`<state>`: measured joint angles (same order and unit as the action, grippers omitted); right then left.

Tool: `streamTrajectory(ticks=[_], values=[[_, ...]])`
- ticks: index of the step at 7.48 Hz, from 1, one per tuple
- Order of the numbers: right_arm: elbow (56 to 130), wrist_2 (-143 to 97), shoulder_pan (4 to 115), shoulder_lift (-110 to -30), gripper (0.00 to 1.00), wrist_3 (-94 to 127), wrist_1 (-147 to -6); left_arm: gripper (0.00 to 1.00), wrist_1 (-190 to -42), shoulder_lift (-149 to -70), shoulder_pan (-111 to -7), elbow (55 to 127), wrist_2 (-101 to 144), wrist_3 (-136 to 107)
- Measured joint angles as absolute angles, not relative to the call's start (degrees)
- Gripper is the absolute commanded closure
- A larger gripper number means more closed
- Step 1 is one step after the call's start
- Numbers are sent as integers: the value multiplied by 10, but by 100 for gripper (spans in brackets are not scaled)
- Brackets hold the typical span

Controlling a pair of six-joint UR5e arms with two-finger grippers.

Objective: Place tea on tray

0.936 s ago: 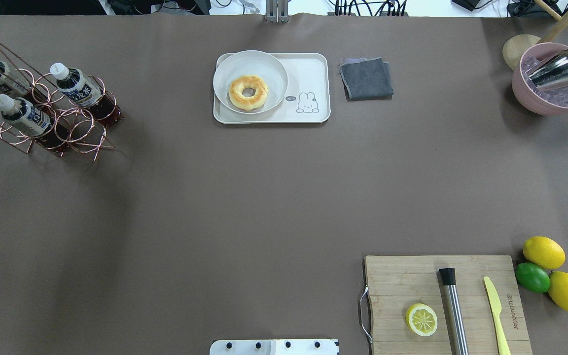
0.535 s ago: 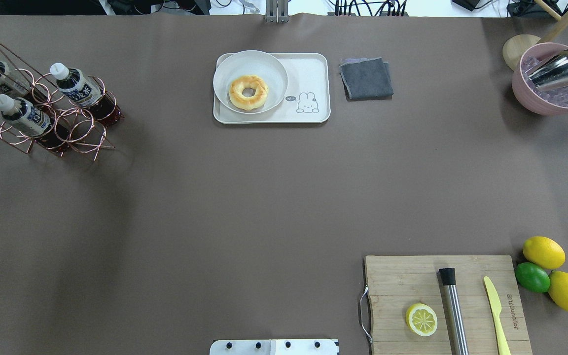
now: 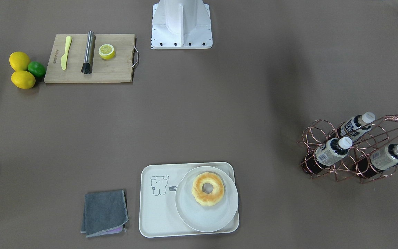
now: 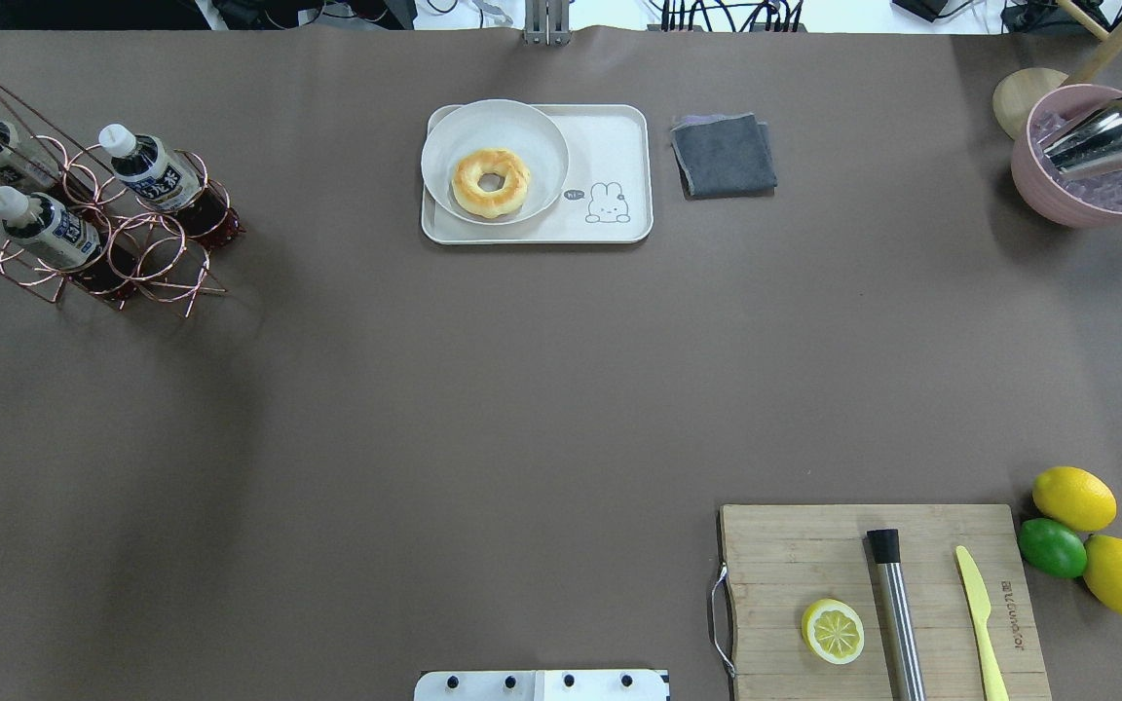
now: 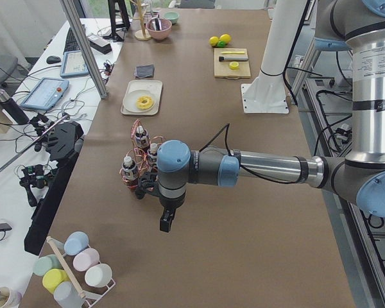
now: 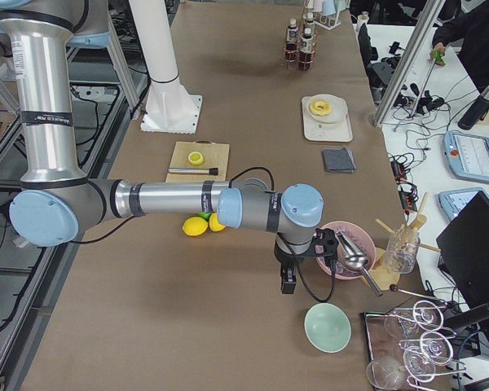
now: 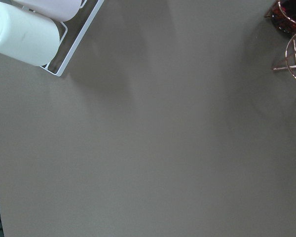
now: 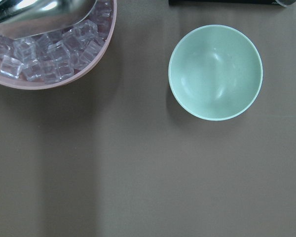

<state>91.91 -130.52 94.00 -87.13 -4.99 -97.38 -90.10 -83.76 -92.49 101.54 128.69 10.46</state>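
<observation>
The tea (image 4: 147,166) is standing upright, cap up and long axis vertical, in one ring of a copper wire rack (image 4: 154,255) at about 10 o'clock on the counter (image 4: 483,409) in the overhead view. Two matching bottles (image 4: 40,224) are sharing that rack, and several of its rings are standing empty. This bottle is the one sitting closest to the tray.

The left hand (image 5: 166,221) is hanging fingers-down just beside the rack, over the counter. In the left wrist view the rack's wire is showing at about 2 o'clock, so the reach is looking like a short move that way. The right hand (image 6: 288,279) is hovering well apart at the opposite end, so the left arm is clearly the nearer one. Both hands are appearing only in the side views, so I cannot tell whether either is spread or closed.

The tray (image 4: 610,136) is lying at 12 o'clock on the counter, roughly 3 o'clock from the rack. A round plate (image 4: 522,127) carrying a doughnut (image 4: 491,182) is filling its 9 o'clock half, leaving the bear-printed 3 o'clock half bare. That is probably the spot for the bottle.

At 2 o'clock a pink bowl (image 4: 1038,190) is holding ice cubes (image 4: 1106,190) and a metal scoop (image 4: 1106,134). A green bowl (image 8: 215,72) beside it is sitting empty.
</observation>
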Motion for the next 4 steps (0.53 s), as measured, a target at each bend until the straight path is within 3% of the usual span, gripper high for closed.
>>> streamTrajectory(ticks=[4], values=[[920,-1305,940,-870,0,-49,-974,3,-902,-842,-914,1016,1290,104]])
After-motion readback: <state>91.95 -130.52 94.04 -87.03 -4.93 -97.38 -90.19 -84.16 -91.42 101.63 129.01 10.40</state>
